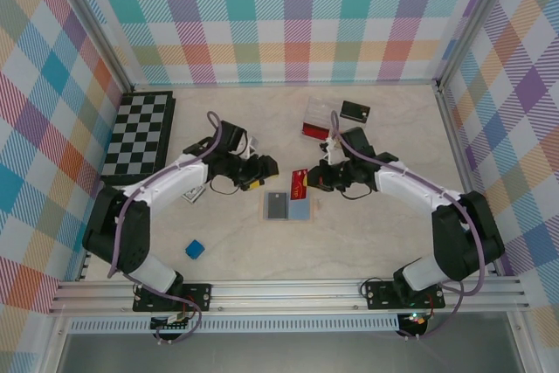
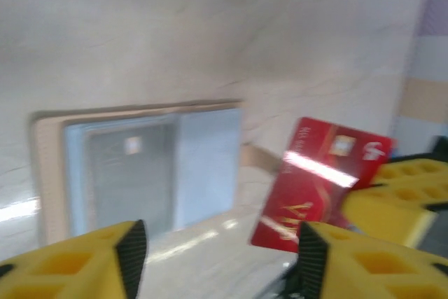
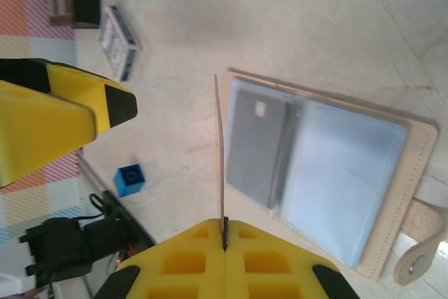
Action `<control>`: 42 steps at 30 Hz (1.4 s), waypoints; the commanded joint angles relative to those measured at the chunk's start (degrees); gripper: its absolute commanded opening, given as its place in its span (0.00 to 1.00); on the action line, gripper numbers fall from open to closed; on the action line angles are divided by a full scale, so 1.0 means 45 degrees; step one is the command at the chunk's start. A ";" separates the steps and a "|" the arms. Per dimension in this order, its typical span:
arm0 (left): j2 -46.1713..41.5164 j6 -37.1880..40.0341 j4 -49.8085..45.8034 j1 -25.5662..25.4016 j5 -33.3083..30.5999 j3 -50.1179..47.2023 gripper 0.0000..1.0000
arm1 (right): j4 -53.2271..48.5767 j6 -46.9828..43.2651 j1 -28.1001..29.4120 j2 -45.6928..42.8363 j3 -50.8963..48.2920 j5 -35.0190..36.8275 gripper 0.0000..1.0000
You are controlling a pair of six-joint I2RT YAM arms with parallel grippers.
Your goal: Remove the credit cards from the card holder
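Observation:
The card holder [image 1: 287, 207] lies open on the table, tan rim outside, light blue lining up. A dark card [image 3: 255, 146] still sits in one panel of the holder [image 3: 392, 173]. My right gripper [image 3: 225, 232] is shut on the red card [image 3: 220, 152], which stands on edge and lifted clear beside the holder. In the left wrist view the red card [image 2: 318, 183] hangs right of the holder [image 2: 140, 166]. My left gripper [image 2: 220, 260] is open with nothing between its fingers, hovering left of the holder [image 1: 262, 170].
A chessboard [image 1: 140, 133] lies at the far left. A small blue cube [image 1: 194, 250] sits near the front, and a patterned small box [image 3: 119, 50] lies by the left arm. A clear box with red contents [image 1: 316, 120] and a dark flat item [image 1: 355, 112] lie at the back.

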 commanded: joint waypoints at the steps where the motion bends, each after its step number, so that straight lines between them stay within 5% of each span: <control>1: -0.0515 -0.0971 0.2298 0.0200 0.2080 -0.0723 0.71 | 0.1012 -0.0468 -0.0416 -0.0357 -0.0044 -0.2000 0.00; 12: -0.0251 -0.3188 0.6516 0.0179 0.4449 -0.1143 0.74 | 0.3509 0.1034 -0.1070 0.0026 0.0396 -0.5292 0.00; 15: -0.0138 -0.3282 0.6653 0.0152 0.4504 -0.1102 0.66 | 0.4176 0.1652 -0.1081 0.0205 0.0426 -0.5569 0.00; 27: -0.0157 -0.4728 0.8989 0.0152 0.4555 -0.1499 0.06 | 0.5849 0.3467 -0.1218 0.0759 0.0417 -0.5816 0.02; 33: -0.0293 -0.5824 1.0268 0.0132 0.3332 -0.1977 0.00 | 0.7887 0.5377 -0.1178 0.0816 -0.0058 -0.5728 0.20; 42: -0.0597 -0.6469 1.0790 0.0129 0.1704 -0.2219 0.00 | 0.9299 0.7022 -0.0656 0.0764 -0.0502 -0.5116 0.19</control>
